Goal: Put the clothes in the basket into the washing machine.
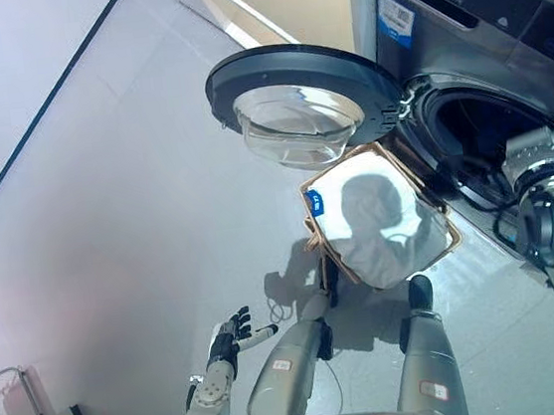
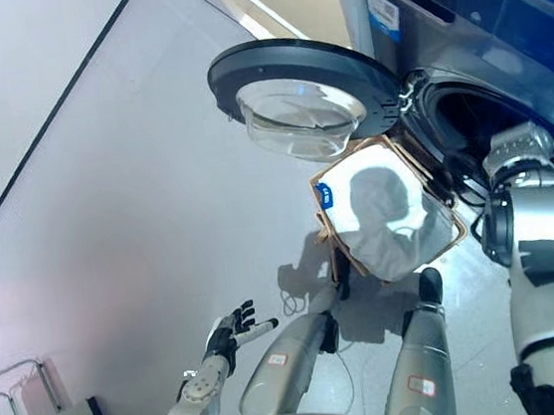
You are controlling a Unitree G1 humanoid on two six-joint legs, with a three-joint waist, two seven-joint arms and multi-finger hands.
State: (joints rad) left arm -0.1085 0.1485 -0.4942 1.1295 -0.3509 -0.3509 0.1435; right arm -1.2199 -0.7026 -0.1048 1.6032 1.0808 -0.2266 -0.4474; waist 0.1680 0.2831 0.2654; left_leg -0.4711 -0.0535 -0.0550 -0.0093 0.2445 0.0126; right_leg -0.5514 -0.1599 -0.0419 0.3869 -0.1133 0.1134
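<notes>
A grey front-loading washing machine (image 1: 495,12) stands at the right, its round glass door (image 1: 299,90) swung wide open to the left. The dark drum opening (image 1: 478,124) is exposed. A brown basket (image 1: 450,233) with a white lining and a blue tag sits on the floor under the door. I cannot make out any separate garment in it. My right arm (image 1: 542,162) reaches to the drum's mouth and the hand is still visible there. My left hand (image 1: 234,338) hangs open and empty at the lower left, away from the basket.
The open door overhangs the basket's far side. A metal rack (image 1: 8,398) and a pale panel show at the lower left corner. A dark line (image 1: 37,125) crosses the grey floor at the left.
</notes>
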